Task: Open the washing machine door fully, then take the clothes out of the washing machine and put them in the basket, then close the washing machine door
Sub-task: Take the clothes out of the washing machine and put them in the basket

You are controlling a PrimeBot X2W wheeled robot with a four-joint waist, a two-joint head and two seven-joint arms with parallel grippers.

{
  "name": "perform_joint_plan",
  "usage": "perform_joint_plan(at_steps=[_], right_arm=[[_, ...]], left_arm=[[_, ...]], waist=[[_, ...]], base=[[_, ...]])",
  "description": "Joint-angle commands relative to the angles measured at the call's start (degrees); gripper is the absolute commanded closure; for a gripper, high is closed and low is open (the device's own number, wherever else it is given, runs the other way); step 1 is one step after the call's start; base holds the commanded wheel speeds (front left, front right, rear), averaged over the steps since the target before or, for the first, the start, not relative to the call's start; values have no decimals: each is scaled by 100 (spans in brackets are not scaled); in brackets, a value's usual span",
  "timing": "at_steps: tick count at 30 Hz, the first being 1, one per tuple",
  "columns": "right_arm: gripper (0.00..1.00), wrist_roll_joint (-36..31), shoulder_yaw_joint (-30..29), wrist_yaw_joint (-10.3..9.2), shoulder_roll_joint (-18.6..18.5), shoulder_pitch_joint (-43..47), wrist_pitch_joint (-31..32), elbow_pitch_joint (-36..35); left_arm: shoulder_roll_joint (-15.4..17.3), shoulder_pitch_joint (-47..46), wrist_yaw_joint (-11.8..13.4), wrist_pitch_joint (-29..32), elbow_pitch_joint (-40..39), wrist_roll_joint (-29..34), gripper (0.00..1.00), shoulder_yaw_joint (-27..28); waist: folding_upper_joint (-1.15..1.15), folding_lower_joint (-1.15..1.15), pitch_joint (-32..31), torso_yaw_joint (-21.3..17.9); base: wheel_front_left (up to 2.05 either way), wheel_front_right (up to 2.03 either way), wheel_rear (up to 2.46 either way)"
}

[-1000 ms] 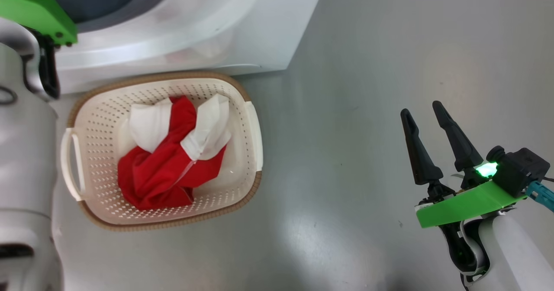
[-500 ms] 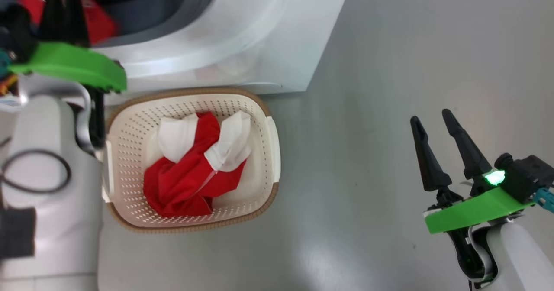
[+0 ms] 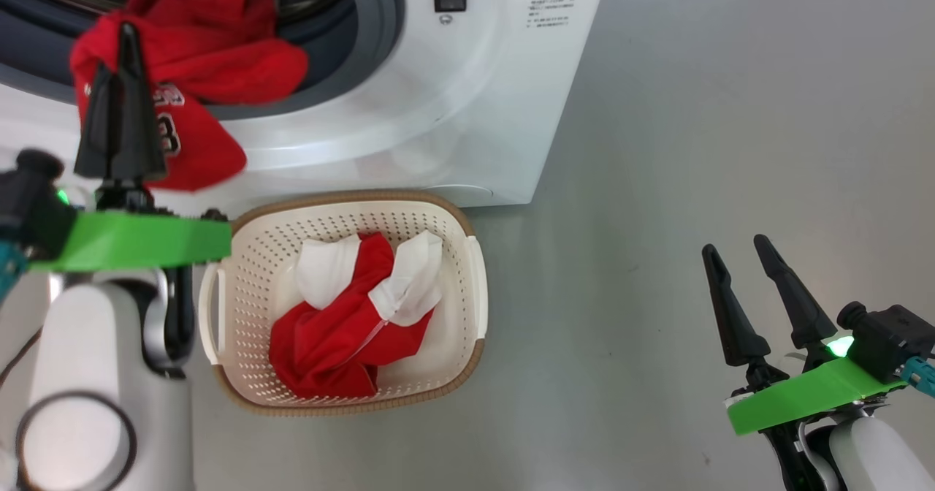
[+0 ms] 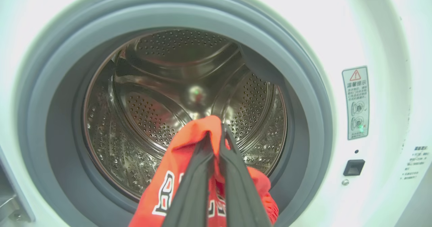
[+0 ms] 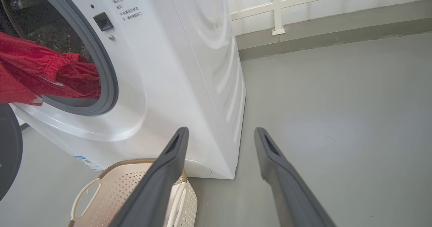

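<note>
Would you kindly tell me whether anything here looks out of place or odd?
Nothing spilled or damaged. One red jersey hangs out of the washing machine, pinched by the left gripper; another garment lies crumpled in the basket.

Washing machine (image 3: 467, 89): white front-loader, mouth exposed, grey gasket (image 4: 303, 95) ringing a perforated steel drum (image 4: 152, 112); washing machine door (image 5: 8, 146) swung open, black rim at 9 o'clock in the right wrist view. Red jersey (image 3: 204, 89), white lettering, spills over the gasket lip at 11 o'clock in the head view, pinched in the closed left end effector (image 4: 216, 134). Cream basket (image 3: 350, 204), brown rim, sits at the machine front's 6 o'clock, holding a crumpled red-and-white garment (image 3: 336, 337).
</note>
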Motion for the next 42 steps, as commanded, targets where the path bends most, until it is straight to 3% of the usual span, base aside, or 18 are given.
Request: perform_joint_plan(at_steps=[1, 9, 19, 28, 35, 42], right_arm=[[0, -13, 92, 29, -71, 100, -36, -129], [0, -26, 88, 29, -107, 208, -36, -150], [0, -33, 113, 29, -131, 156, -36, -194], [0, -36, 184, 29, -107, -57, -36, -238], [0, -45, 155, 29, -86, -224, -36, -282], [0, -52, 148, 29, -68, -403, -36, -311]], left_arm=[[140, 183, -40, -29, -380, 27, 100, 184], [108, 852, 123, -29, -1664, -184, 100, 68], [106, 1357, 418, -29, -1884, -490, 100, -381], [105, 1610, 538, -29, -703, -832, 100, -654], [105, 1186, 180, -29, 657, -865, 100, -795], [105, 538, 51, -29, 1882, -717, 100, -859]], waist=[[0, 1, -54, 38], [0, 1, -134, 126], [0, 1, 20, 177], [0, 1, 427, 71], [0, 1, 841, -9], [0, 1, 1215, -114]], base=[[0, 0, 0], [0, 0, 0], [0, 0, 0], [0, 0, 0], [0, 0, 0], [0, 0, 0]])
